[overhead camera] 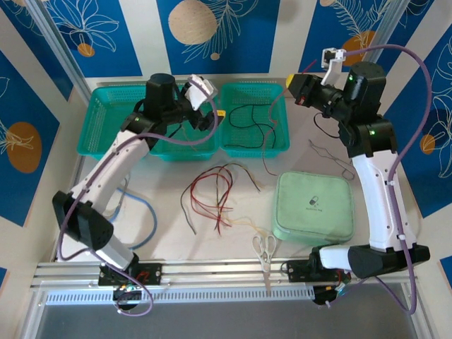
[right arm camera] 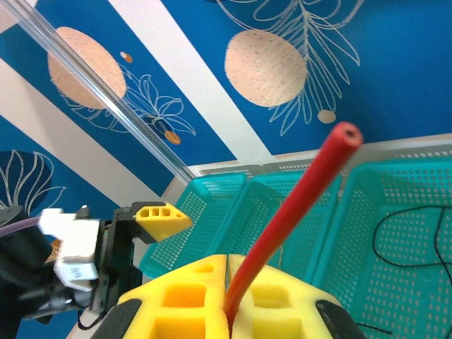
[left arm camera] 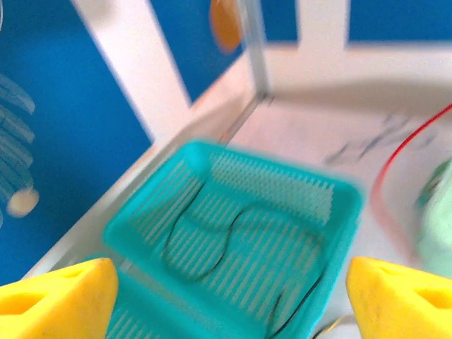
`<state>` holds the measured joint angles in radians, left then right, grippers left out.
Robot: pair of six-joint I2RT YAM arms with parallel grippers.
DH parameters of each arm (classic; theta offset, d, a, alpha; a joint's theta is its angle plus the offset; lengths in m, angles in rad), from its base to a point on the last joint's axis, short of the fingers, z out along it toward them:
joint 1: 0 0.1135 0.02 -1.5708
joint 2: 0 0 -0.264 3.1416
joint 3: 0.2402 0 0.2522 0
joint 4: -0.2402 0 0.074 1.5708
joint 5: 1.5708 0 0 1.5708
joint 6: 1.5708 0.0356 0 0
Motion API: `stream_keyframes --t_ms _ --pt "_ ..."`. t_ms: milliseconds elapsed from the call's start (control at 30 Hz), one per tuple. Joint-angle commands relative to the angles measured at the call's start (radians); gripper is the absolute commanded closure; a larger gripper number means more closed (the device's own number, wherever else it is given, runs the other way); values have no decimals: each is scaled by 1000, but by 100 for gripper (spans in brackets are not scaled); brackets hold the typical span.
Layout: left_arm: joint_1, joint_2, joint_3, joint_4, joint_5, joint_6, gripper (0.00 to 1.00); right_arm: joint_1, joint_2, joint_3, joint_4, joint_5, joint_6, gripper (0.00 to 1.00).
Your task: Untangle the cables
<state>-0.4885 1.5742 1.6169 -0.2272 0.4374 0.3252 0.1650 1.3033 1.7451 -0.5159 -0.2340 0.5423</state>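
Blue-and-white leaf-print walls enclosed a pale table (overhead camera: pixel 169 244). Teal baskets (overhead camera: pixel 106 127) stood along the back edge, far left to centre.

Above them hung the left gripper (left arm camera: pixel 229 300), jaws spread wide, nothing between its yellow fingertips (left arm camera: pixel 60 296). One black cable (left arm camera: pixel 212 240) lay looped in the basket beneath it.

Mid-table, the unsorted cables (overhead camera: pixel 212 194), red, tan and black, lay in a loose crossed bunch, outside any basket.

Further right, the red cable (right arm camera: pixel 296 205) was pinched between the yellow pads of the right gripper (right arm camera: pixel 229 282). That gripper was raised near the rightmost basket's far corner. The strand's lower length hung past the basket to the table. A green case (overhead camera: pixel 314 208) sat near right, with scissors (overhead camera: pixel 265 251) just in front.

Risks, as judged:
- The trailing red end could catch on the basket rim or mesh during a transfer.
- A thin strand held in a small pinch could slip out if it snagged.
- It might also drag the black cable out.
- Strands in the bunch cross, so lifting one could pull its neighbours along.
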Motion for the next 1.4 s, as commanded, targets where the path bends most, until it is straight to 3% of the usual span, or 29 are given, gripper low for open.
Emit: stream_keyframes --t_ms 0,100,233,433,500,600,633,867,1000,1067,1200,1367 --pt "-33 22 -74 309 187 -285 15 26 21 55 17 16 -2 100" --pt "-99 56 -65 376 161 -377 13 48 33 74 16 26 -5 100" --pt "-216 71 -95 426 26 -268 9 59 30 88 24 24 18 100" --pt "-255 138 -93 507 81 -257 10 62 27 121 15 12 26 100" --pt "-265 160 -71 482 69 -256 15 61 27 131 10 13 21 100" --pt "-268 173 -67 489 26 -279 46 57 24 136 8 11 19 100" --pt "-268 175 -65 486 23 -276 52 54 22 136 7 11 19 100" --pt "-269 193 -54 500 39 -291 51 41 21 127 13 -1 28 100" --pt "-271 204 -66 539 44 -318 72 32 14 118 17 -3 33 100" --pt "-270 204 -79 566 41 -330 77 21 10 110 20 -8 41 100" --pt "-270 211 -83 596 50 -352 76 9 2 90 33 -26 62 100" --pt "-271 227 -101 681 56 -392 68 -8 -5 71 51 -46 87 100"
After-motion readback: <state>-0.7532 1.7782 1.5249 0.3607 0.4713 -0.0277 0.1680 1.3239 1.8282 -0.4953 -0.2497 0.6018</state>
